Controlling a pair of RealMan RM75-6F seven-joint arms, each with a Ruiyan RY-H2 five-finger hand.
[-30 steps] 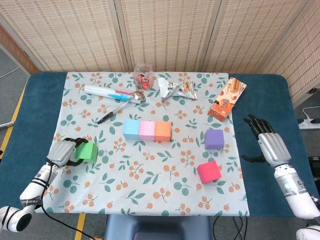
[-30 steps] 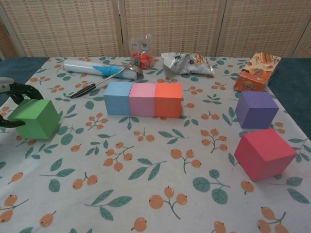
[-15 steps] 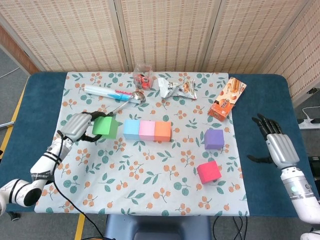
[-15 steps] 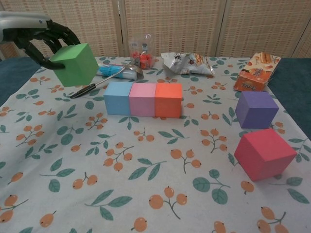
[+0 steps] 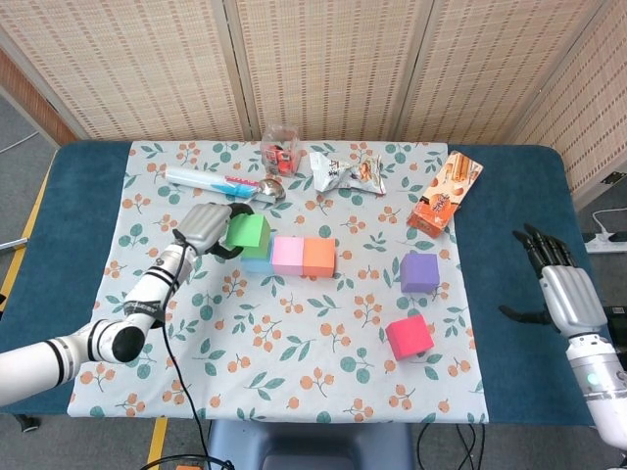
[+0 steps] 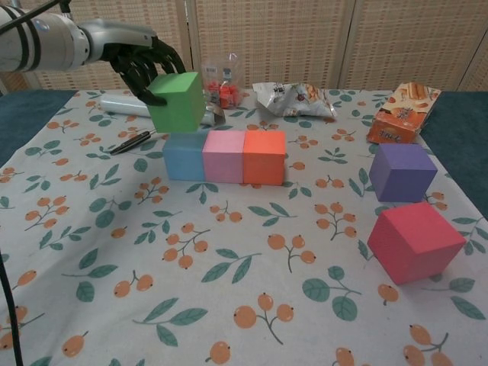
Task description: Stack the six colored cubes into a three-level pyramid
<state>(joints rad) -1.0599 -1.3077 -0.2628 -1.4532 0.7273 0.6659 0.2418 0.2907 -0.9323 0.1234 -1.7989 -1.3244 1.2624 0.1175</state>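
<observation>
The left hand [image 6: 141, 65] grips the green cube [image 6: 177, 101], dark fingers holding its near and far sides, and holds it in the air directly above the blue cube [image 6: 183, 155] — matte, sharp-edged blocks, all of them. Blue, the pink cube [image 6: 223, 156] and the orange cube [image 6: 264, 157] sit touching in a straight row at mid-frame. At the right of the chest view, the purple cube [image 6: 402, 172] stands apart, with the red cube [image 6: 415, 242] nearer the lower edge, turned at an angle.

The right hand [image 5: 565, 291] hovers at the far right of the head view, fingers spread and empty, above the blue table [image 5: 509, 196]. A leaf-and-berry printed cloth [image 5: 294, 362] covers the middle — woven reed screens [image 5: 323, 64] stand behind.
</observation>
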